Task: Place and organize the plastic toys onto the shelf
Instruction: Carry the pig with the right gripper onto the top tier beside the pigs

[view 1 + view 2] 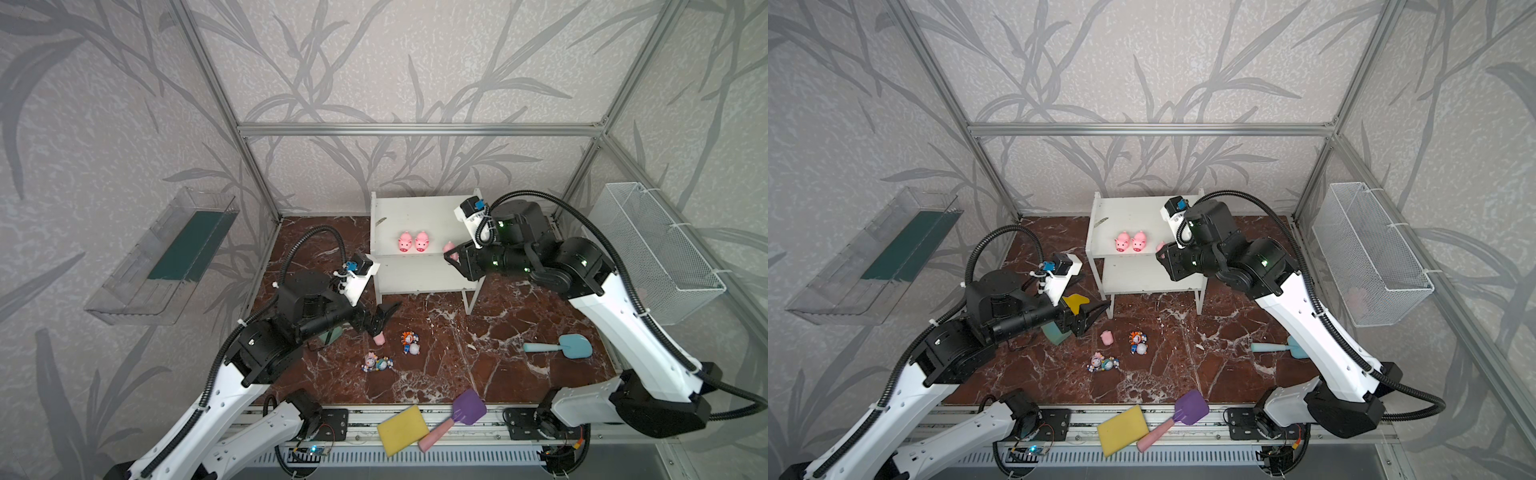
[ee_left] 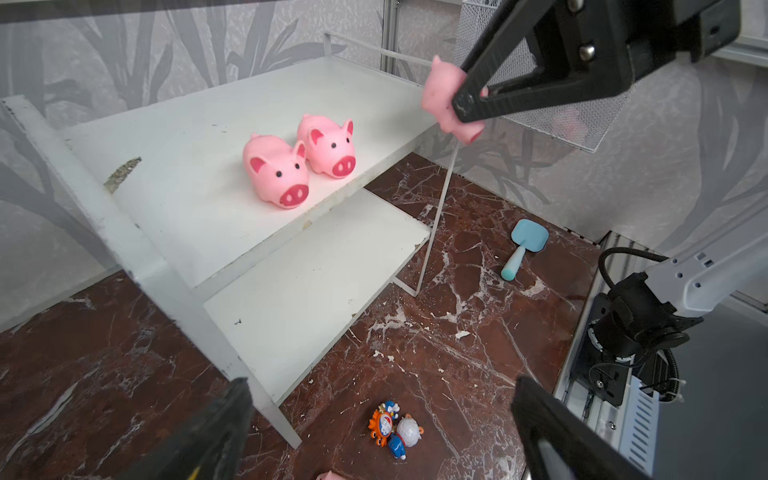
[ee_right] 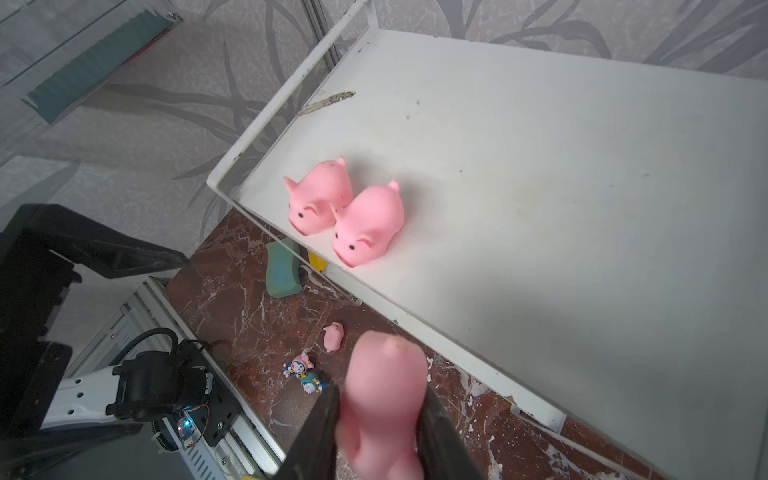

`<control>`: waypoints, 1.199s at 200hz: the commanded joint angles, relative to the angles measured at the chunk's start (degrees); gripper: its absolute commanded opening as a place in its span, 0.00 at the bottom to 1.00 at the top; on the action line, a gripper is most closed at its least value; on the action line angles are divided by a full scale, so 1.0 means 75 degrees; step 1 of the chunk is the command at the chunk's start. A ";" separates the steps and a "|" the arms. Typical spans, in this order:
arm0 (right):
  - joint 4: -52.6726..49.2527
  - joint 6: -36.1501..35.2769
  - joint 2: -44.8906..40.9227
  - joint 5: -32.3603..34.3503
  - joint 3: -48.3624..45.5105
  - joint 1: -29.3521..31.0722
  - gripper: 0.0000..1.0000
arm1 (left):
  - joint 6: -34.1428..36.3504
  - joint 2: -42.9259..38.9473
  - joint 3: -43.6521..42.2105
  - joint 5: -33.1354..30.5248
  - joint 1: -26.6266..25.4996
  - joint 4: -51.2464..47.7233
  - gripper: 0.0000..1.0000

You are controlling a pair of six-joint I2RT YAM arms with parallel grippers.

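The white two-tier shelf (image 1: 415, 216) stands at the back, and two pink pigs (image 1: 405, 242) (image 1: 422, 242) sit side by side on its top board. My right gripper (image 3: 380, 395) is shut on a third pig (image 3: 386, 374), holding it just off the top board's right front edge (image 1: 449, 248). A fourth pig (image 1: 1107, 338) lies on the floor, with my left gripper (image 2: 380, 382) open high above it. An orange and a white-blue figurine (image 1: 409, 343) lie right of that pig. A pink and a teal one (image 1: 376, 362) lie nearer the front.
A blue shovel (image 1: 557, 347) lies on the right floor. A purple shovel (image 1: 461, 413) and a yellow sponge (image 1: 402, 430) rest on the front rail. A green sponge (image 1: 1054, 332) and a yellow shovel (image 1: 1074, 302) lie under my left arm. A wire basket (image 1: 656, 249) and a clear tray (image 1: 162, 257) hang on the walls.
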 commanded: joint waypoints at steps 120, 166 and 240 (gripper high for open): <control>-0.0650 0.0022 0.1367 0.0182 0.1498 -0.0374 0.32 | 0.0641 -0.0765 -0.0443 -0.0311 -0.0047 0.0457 0.99; -0.0769 -0.0001 0.1693 0.0217 0.1792 -0.0451 0.34 | 0.0687 -0.0871 -0.0519 -0.0329 -0.0048 0.0459 0.99; -0.0900 -0.0039 0.1901 0.0440 0.2009 -0.0462 0.48 | 0.0711 -0.0955 -0.0589 -0.0317 -0.0036 0.0459 0.99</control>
